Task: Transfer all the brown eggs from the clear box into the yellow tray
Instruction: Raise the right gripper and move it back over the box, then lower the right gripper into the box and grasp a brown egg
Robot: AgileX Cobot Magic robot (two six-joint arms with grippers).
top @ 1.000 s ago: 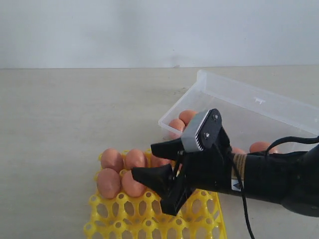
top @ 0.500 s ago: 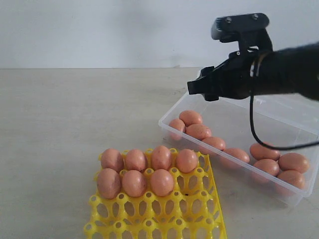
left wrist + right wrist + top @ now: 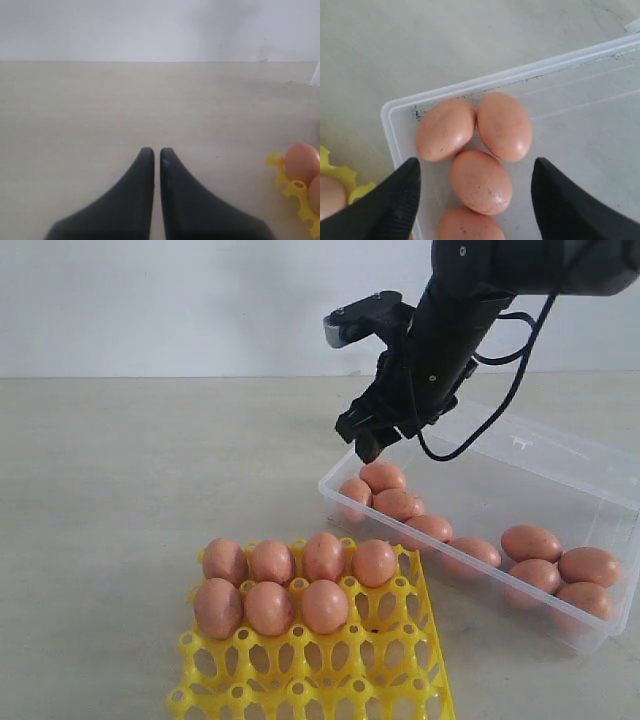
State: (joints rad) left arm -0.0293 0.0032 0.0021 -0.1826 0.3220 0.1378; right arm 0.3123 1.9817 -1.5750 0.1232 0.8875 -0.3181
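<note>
Jaws of right gripper (image 3: 358, 440) spread wide, empty, just above brown eggs (image 3: 398, 502) in clear box (image 3: 500, 425) corner. Seven more sit in yellow tray (image 3: 330, 670), well apart from it. Other side: left gripper (image 3: 156, 152) pressed together.

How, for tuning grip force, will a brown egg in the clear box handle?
The brown egg looks smooth and oval, so may slip from the right hand. Loose in the clear box, it likely rolls when nudged.

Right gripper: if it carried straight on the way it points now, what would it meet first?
Probably a brown egg in the corner of the clear box: the right gripper points down at that cluster, open, with this egg centred between its fingers. Exact depth is unclear.
</note>
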